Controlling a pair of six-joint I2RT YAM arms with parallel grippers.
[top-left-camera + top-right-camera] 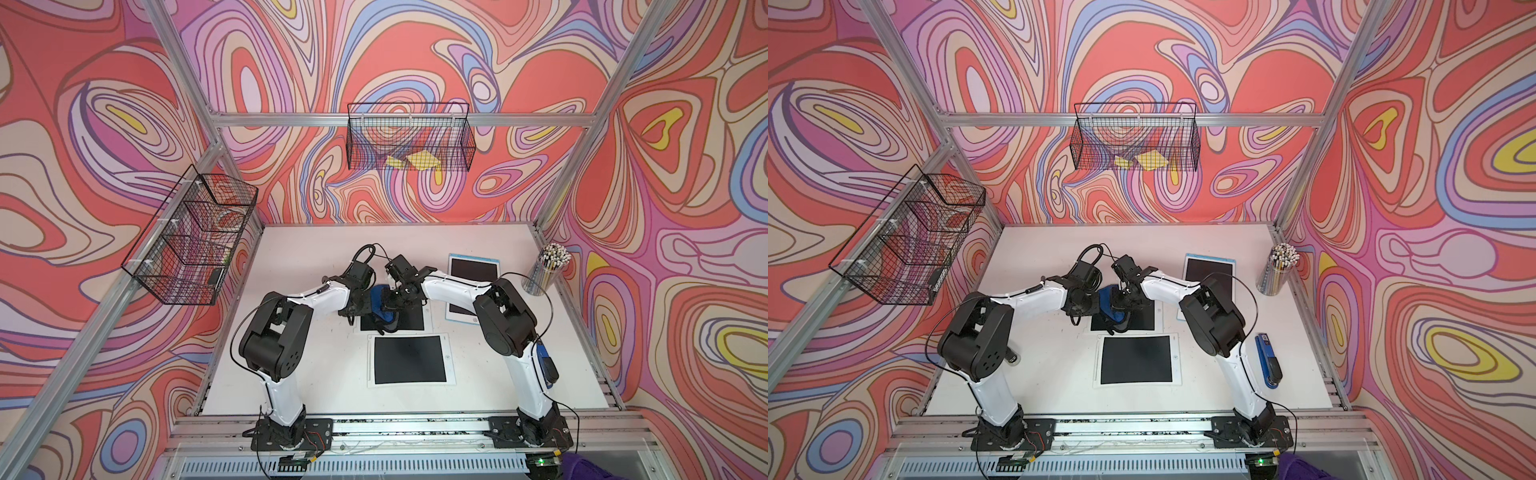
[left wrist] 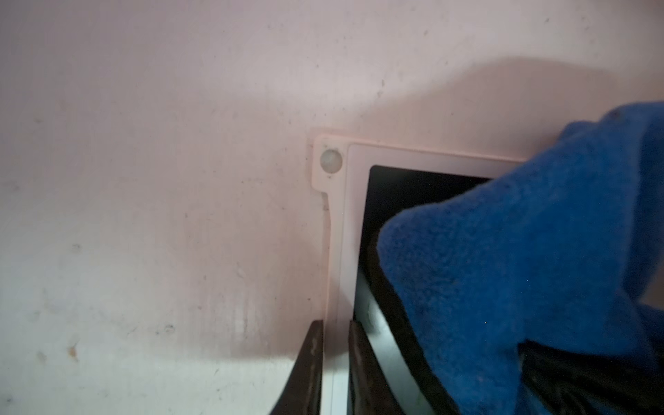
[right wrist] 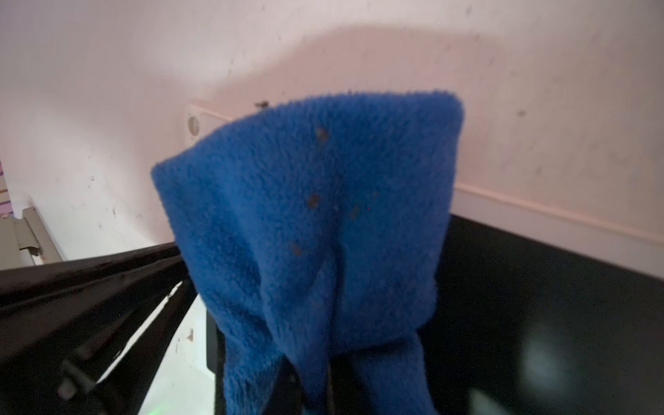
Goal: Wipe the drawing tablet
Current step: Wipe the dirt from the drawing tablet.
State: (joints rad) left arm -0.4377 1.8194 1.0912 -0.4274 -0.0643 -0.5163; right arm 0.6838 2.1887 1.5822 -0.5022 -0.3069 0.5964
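Note:
The drawing tablet (image 1: 411,320), pink-framed with a black screen, lies flat at mid-table, mostly hidden under both grippers in both top views. My left gripper (image 2: 336,359) is shut on the tablet's left frame edge (image 2: 343,230), one finger (image 2: 312,366) outside the rim and one over the screen side. My right gripper (image 3: 319,388) is shut on a blue fluffy cloth (image 3: 316,215), which hangs down over the black screen (image 3: 539,305). In a top view the cloth (image 1: 384,307) sits between the two wrists. The cloth (image 2: 521,251) covers part of the screen near the tablet's corner.
A white-framed tablet (image 1: 409,359) lies just in front, and a blue-framed one (image 1: 473,270) at the back right. A cup of pencils (image 1: 546,270) stands by the right rail, with a blue stapler (image 1: 1266,359) near it. Wire baskets (image 1: 409,137) (image 1: 191,241) hang on the frame.

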